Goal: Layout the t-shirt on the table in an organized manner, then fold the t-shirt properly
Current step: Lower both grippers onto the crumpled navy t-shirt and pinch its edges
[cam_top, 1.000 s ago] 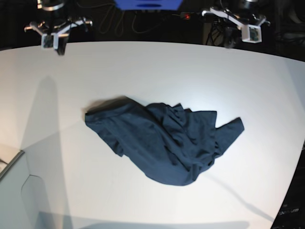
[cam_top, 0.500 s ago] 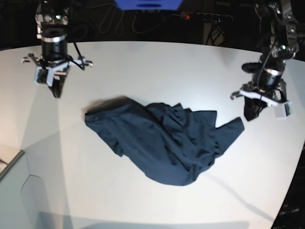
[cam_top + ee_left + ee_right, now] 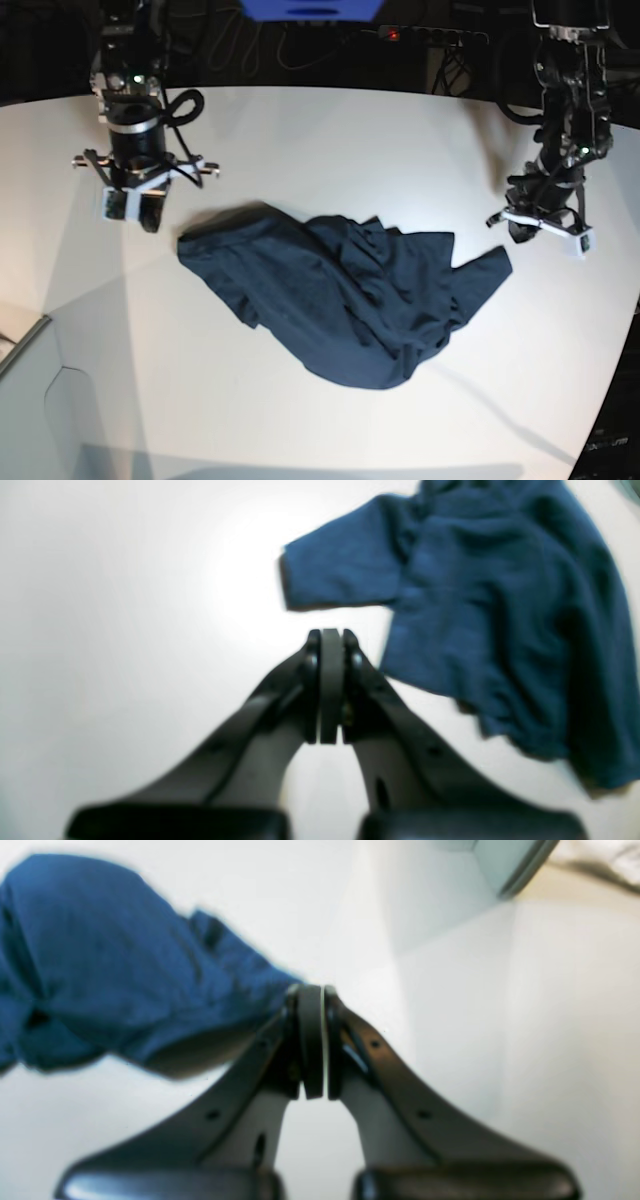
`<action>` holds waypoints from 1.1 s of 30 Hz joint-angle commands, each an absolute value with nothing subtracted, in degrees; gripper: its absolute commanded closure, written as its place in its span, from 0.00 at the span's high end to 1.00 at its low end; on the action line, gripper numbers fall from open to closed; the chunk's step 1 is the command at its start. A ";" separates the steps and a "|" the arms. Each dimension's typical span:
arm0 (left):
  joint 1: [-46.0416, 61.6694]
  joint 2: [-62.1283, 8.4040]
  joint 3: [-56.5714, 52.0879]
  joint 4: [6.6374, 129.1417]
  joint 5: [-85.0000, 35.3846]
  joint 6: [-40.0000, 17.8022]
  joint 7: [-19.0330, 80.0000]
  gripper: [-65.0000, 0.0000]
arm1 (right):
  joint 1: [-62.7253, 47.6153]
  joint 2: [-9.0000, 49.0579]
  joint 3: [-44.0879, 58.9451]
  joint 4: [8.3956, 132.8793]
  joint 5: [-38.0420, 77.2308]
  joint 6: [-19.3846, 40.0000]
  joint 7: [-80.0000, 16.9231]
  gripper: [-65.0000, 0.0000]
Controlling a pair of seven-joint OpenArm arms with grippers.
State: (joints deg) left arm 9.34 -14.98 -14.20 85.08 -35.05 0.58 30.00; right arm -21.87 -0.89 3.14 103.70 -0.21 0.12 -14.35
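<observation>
T-shirt (image 3: 345,300): dark navy, lying crumpled in a loose heap near the middle of the counter (image 3: 330,140); one short sleeve sticks out flat from the heap toward my left arm's side.

Counter: white, smooth, with a curved edge; it carries the t-shirt and nothing of mine rests on the cloth.

My left fingers (image 3: 327,640): pressed fully together with nothing between them; they hang over bare counter just beside the t-shirt's outstretched sleeve, apart from it. In the base view they (image 3: 522,232) stand just off the sleeve's tip.

My right fingers (image 3: 310,995): pressed together as well, gripping nothing; they sit close to the edge of the t-shirt on the side opposite the sleeve. In the wrist view the cloth's edge runs right up behind the tips, and I cannot tell whether they touch it. In the base view they (image 3: 148,215) point down at the counter near the heap's corner.

Cloth surface: folds and wrinkles across the whole heap; the wrist views are blurred, so no printed mark can be made out.
</observation>
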 commanded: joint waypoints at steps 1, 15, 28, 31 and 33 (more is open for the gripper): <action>7.96 -15.60 -13.41 85.58 -35.74 -0.22 29.05 0.00 | -20.88 0.22 2.42 104.75 -0.31 0.04 -12.97 0.00; 2.07 -15.69 -6.99 79.69 -35.65 -0.31 32.57 0.00 | -14.37 2.33 -1.36 104.75 -0.31 9.89 -22.11 0.19; -3.30 -12.62 -2.42 66.95 -29.05 0.40 24.75 0.00 | -11.82 2.51 -1.27 103.87 -0.31 12.26 -22.99 0.30; -3.56 -10.68 -2.42 66.42 -24.66 0.40 24.66 0.06 | -11.82 3.30 -1.36 103.78 -0.31 12.26 -22.99 0.30; -3.56 -9.27 -2.42 66.59 -22.90 0.40 24.66 0.09 | -11.65 3.30 -1.27 103.78 -0.31 12.26 -22.99 0.30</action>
State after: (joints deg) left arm -2.61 -8.84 -2.20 65.65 -23.09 0.43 25.23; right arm -12.29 3.18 -1.32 102.83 -0.67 11.60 -24.51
